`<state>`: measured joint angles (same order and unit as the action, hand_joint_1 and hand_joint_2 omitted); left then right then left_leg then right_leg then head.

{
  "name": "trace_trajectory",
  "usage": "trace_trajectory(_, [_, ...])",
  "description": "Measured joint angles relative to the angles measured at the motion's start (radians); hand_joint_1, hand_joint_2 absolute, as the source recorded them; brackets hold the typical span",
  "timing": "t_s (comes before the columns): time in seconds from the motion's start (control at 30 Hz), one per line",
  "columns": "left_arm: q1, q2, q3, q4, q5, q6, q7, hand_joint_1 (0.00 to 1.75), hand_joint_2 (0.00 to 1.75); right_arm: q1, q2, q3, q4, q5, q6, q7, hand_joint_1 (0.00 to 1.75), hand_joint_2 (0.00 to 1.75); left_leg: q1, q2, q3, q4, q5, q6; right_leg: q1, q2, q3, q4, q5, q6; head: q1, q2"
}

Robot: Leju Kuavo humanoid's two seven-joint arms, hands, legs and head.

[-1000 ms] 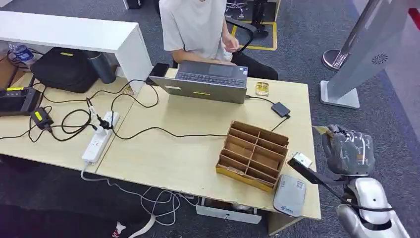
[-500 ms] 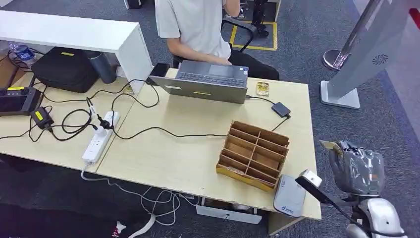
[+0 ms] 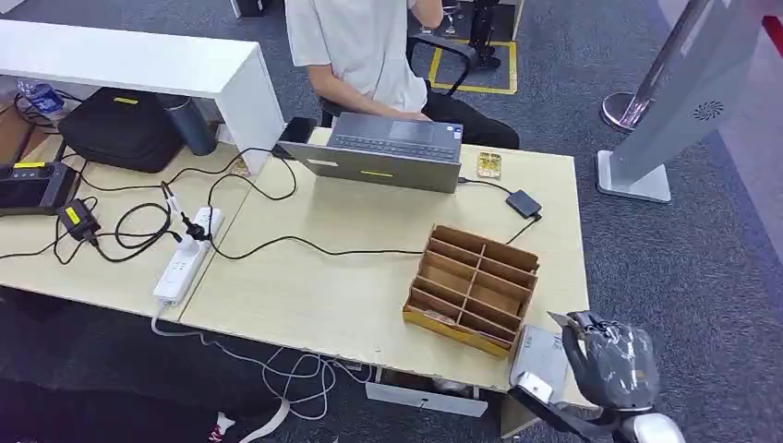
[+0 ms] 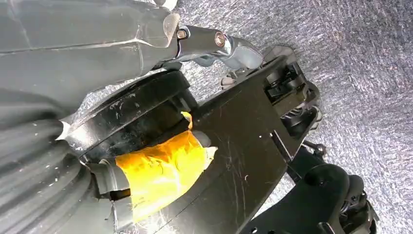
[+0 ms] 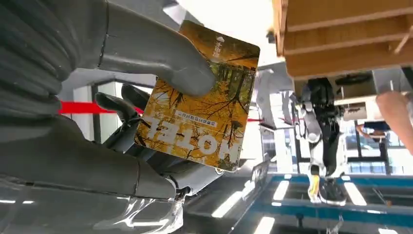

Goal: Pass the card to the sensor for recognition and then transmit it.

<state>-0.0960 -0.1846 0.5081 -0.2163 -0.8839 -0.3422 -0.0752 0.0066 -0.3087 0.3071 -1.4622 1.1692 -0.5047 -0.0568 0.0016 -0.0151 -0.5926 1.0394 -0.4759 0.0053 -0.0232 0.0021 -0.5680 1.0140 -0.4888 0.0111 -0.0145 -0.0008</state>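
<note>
right hand (image 3: 610,363): thumb and fingers (image 5: 117,105) pinch card (image 5: 199,97), above sensor (image 3: 538,362)
left hand: fingers' state unclear, maybe hidden
sensor: table (image 3: 314,277) corner

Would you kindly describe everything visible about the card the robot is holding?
The card is a flat, glossy rectangle with rounded corners, printed with yellow-orange autumn trees and pale lettering. The right hand pinches it, the thick grey thumb pressing its printed face and darker fingers behind. In the head view the hand hangs over the table's near right corner, by the white sensor, beside the wooden divider box.
</note>
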Motion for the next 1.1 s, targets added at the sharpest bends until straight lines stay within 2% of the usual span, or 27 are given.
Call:
trace_trajectory(0.23, [0.0,0.0,-0.003,0.0,0.003,-0.001,0.003,0.0,1.75,0.008,0.016,0.018,0.06,0.002,-0.003,0.015,1.75,1.75,0.0,0.0,0.0,0.0,0.0,0.0,0.0,0.0,0.0,0.0,0.0,0.0,0.0,0.0])
trace_trajectory(0.37, [-0.001,0.001,-0.009,0.0,0.007,-0.002,0.007,0.0,1.75,0.007,0.029,0.021,0.137,-0.002,-0.01,0.034,1.75,1.75,0.0,0.0,0.0,0.0,0.0,0.0,0.0,0.0,0.0,0.0,0.0,0.0,0.0,0.0])
trace_trajectory(0.57, [-0.001,0.003,-0.012,0.0,0.013,-0.002,0.01,0.0,1.75,-0.005,0.044,0.015,0.249,-0.022,-0.051,0.04,1.75,1.75,0.0,0.001,0.001,0.0,0.0,0.0,0.0,0.001,0.0,0.0,0.0,0.0,0.0,0.0])
trace_trajectory(0.8, [-0.001,0.006,-0.024,0.0,0.015,-0.004,0.011,0.0,1.75,-0.016,0.058,0.012,0.323,-0.02,-0.077,0.034,1.75,1.75,0.0,0.002,0.003,0.0,0.0,0.0,0.0,0.002,0.002,-0.001,0.0,0.0,0.0,0.0])
trace_trajectory(0.93, [-0.001,0.008,-0.029,0.0,0.012,-0.008,0.012,0.0,1.75,-0.023,0.059,0.012,0.313,-0.026,-0.086,0.038,1.75,1.75,0.0,0.002,0.003,0.0,0.0,0.001,0.0,0.002,0.003,-0.001,0.001,0.001,0.0,0.0])
trace_trajectory(1.1, [-0.001,0.009,-0.041,0.0,0.006,-0.011,0.011,0.0,1.75,-0.038,0.059,-0.007,0.213,-0.036,-0.031,0.032,1.75,1.75,0.0,0.002,0.001,0.0,0.001,0.001,0.0,0.002,0.002,0.0,0.003,0.002,0.0,0.0])
